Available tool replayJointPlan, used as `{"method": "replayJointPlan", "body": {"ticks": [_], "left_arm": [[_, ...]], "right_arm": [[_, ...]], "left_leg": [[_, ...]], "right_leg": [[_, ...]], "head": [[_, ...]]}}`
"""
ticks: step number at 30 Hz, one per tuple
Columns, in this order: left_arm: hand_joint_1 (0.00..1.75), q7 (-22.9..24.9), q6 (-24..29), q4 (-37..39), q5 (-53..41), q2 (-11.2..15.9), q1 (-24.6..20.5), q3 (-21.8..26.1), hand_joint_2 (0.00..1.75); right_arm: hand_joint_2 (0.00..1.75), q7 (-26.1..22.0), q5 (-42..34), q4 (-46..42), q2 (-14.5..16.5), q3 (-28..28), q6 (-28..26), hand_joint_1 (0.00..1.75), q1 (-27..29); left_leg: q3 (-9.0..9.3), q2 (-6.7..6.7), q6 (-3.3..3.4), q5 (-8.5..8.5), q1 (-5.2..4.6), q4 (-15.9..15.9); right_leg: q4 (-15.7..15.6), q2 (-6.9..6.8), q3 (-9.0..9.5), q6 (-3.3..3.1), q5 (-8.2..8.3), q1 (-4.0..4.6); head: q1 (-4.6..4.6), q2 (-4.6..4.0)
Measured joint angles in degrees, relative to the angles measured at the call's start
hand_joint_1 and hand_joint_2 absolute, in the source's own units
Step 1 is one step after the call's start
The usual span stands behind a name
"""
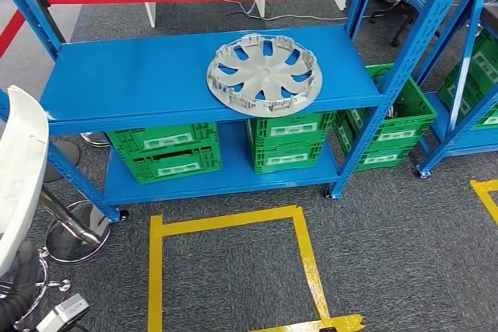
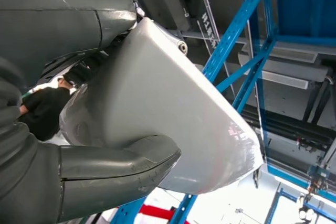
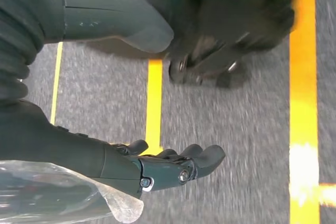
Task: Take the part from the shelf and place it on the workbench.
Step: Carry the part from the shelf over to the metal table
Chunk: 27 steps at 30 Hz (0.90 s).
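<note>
Left hand grips the white part; right hand hangs empty, fingers apart. Keep the grip firm and carry it level, clear of the blue shelf, to the counter.

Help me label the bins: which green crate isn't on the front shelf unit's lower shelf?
The green crate right of the blue upright, on the floor beside the rack; the other four sit on that shelf.
</note>
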Motion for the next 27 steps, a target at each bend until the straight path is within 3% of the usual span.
{"method": "replayJointPlan", "body": {"ticks": [2,3,5,6,7,9,10,11,12,13,15,17,18,20,21,23,25,26,27], "left_arm": [[1.75,0.14,0.01,0.03,-0.05,0.06,-0.12,-0.15,1.75],[1.75,0.18,0.01,0.04,-0.07,0.09,-0.19,-0.22,1.75],[1.75,0.23,0.01,0.09,-0.07,0.16,-0.27,-0.29,1.75],[1.75,0.26,0.01,0.12,-0.07,0.19,-0.25,-0.34,1.75],[1.75,0.31,0.01,0.17,-0.06,0.25,-0.20,-0.38,1.75],[1.75,0.51,0.00,0.29,-0.05,0.39,-0.15,-0.47,1.75],[1.75,0.64,0.00,0.38,0.03,0.50,-0.13,-0.49,1.75],[1.75,0.78,0.00,0.46,0.17,0.59,-0.11,-0.49,1.75],[1.75,0.91,0.00,0.55,0.38,0.68,-0.08,-0.46,1.75],[1.75,1.03,0.00,0.63,0.63,0.81,-0.04,-0.40,1.75],[1.75,1.18,0.00,0.74,1.16,1.18,0.03,-0.16,1.75],[1.75,1.21,0.01,0.79,1.59,1.56,0.08,0.09,1.75],[1.75,1.22,0.02,0.80,1.73,1.74,0.11,0.18,1.75],[1.75,1.33,0.02,0.84,1.92,2.04,0.13,0.28,1.75],[1.75,1.45,0.02,0.86,1.96,2.16,0.10,0.30,1.75],[1.75,1.94,0.01,0.97,1.91,2.39,0.00,0.31,1.75],[1.75,2.42,0.01,1.17,1.80,2.57,-0.01,0.32,1.75],[1.75,2.55,0.00,1.28,1.74,2.66,-0.01,0.32,1.75],[1.75,2.58,0.00,1.38,1.69,2.75,-0.01,0.32,1.75]], "right_arm": [[1.75,-0.01,0.01,-0.01,0.00,-0.05,0.02,0.00,-0.11],[1.75,0.00,0.02,-0.02,0.01,-0.09,0.02,0.00,-0.11],[1.75,0.08,0.02,0.00,0.04,-0.15,0.03,0.00,0.06],[1.75,0.16,0.02,0.01,0.05,-0.17,0.01,0.00,0.19],[1.75,0.27,0.04,0.02,0.07,-0.20,-0.03,0.00,0.30],[1.75,0.40,0.16,0.03,0.07,-0.23,-0.09,0.00,0.37],[1.75,0.47,0.24,0.03,0.07,-0.24,-0.10,0.00,0.36],[1.75,0.54,0.30,0.03,0.07,-0.24,-0.11,0.00,0.34],[1.75,0.65,0.34,0.03,0.07,-0.24,-0.16,0.00,0.32],[1.75,0.80,0.35,0.03,0.10,-0.25,-0.25,0.00,0.28],[1.75,1.00,0.38,0.03,0.26,-0.26,-0.46,0.00,0.17],[1.75,1.03,0.42,0.03,0.48,-0.26,-0.60,0.00,0.02],[1.75,1.03,0.44,0.03,0.58,-0.26,-0.64,0.00,-0.06],[1.75,1.03,0.48,0.03,0.66,-0.26,-0.70,0.00,-0.20],[1.75,1.03,0.49,0.03,0.66,-0.26,-0.73,0.00,-0.25],[1.75,1.08,0.54,0.03,0.66,-0.26,-0.77,0.00,-0.34],[1.75,1.13,0.57,0.02,0.66,-0.26,-0.79,0.00,-0.47],[1.75,1.15,0.58,0.01,0.66,-0.26,-0.80,0.00,-0.53],[1.75,1.17,0.61,0.01,0.66,-0.26,-0.80,0.00,-0.58]], "left_leg": [[-0.98,0.02,-0.47,1.12,-0.22,0.50],[-1.47,0.04,-0.71,1.71,-0.30,0.71],[-2.30,-0.04,-1.27,2.40,-0.24,1.02],[-2.71,-0.11,-1.60,1.39,-0.17,1.70],[-3.19,-0.19,-1.96,-0.76,-0.08,3.41],[-4.38,-0.23,-2.50,-6.95,0.19,9.92],[-4.83,-0.23,-2.68,-9.14,0.29,13.71],[-4.80,-0.23,-2.76,-9.95,0.35,16.46],[-4.11,-0.23,-2.76,-9.41,0.37,17.53],[-2.46,-0.23,-2.64,-7.99,0.37,16.50],[2.83,-0.28,-2.02,-5.72,0.23,9.45],[6.78,-0.33,-1.38,-5.88,-0.06,2.70],[7.28,-0.35,-1.15,-6.24,-0.26,1.28],[6.89,-0.25,-0.67,-5.60,-0.31,0.23],[6.58,-0.14,-0.31,-5.10,-0.20,-0.15],[5.66,0.11,0.34,-4.06,0.11,-0.72],[4.14,0.20,0.61,-3.04,0.07,-0.47],[3.34,0.25,0.58,-2.53,0.07,-0.29],[2.54,0.28,0.50,-2.03,0.09,-0.10]], "right_leg": [[-7.90,0.06,5.25,-0.32,-0.81,0.10],[-10.01,0.07,6.32,-0.42,-1.39,0.17],[-10.81,-0.06,5.63,-1.00,-1.41,0.07],[-10.75,-0.21,5.05,-1.50,-1.02,-0.01],[-10.68,-0.39,4.42,-2.04,-0.47,-0.07],[-10.38,-0.66,3.02,-2.70,0.64,0.04],[-10.10,-0.78,2.27,-2.81,1.18,0.13],[-9.70,-0.88,1.39,-2.81,1.71,0.21],[-9.21,-0.95,0.44,-2.78,2.19,0.27],[-8.66,-1.01,-0.56,-2.74,2.63,0.32],[-7.72,-1.03,-2.40,-2.53,3.39,0.44],[-7.24,-1.02,-3.56,-2.04,4.25,0.49],[-7.23,-1.04,-3.98,-1.70,4.78,0.44],[-7.31,-0.95,-4.61,-1.00,5.42,0.31],[-6.92,-0.77,-5.12,-0.67,4.77,0.31],[-3.01,-0.28,-6.75,-0.17,0.70,0.32],[4.39,-0.06,-8.71,0.15,-4.15,0.25],[7.40,-0.05,-9.10,0.28,-5.11,0.21],[8.73,-0.05,-8.66,0.39,-4.75,0.17]], "head": [[-0.02,0.01],[-0.04,0.01],[-0.13,0.00],[-0.17,0.00],[-0.32,0.01],[-0.60,0.00],[-0.71,0.00],[-0.75,-0.01],[-0.79,-0.01],[-0.81,-0.01],[-0.82,0.00],[-0.79,0.00],[-0.79,0.00],[-0.80,0.00],[-0.72,0.00],[-0.34,0.00],[-0.06,0.00],[-0.05,0.00],[-0.04,0.00]]}}
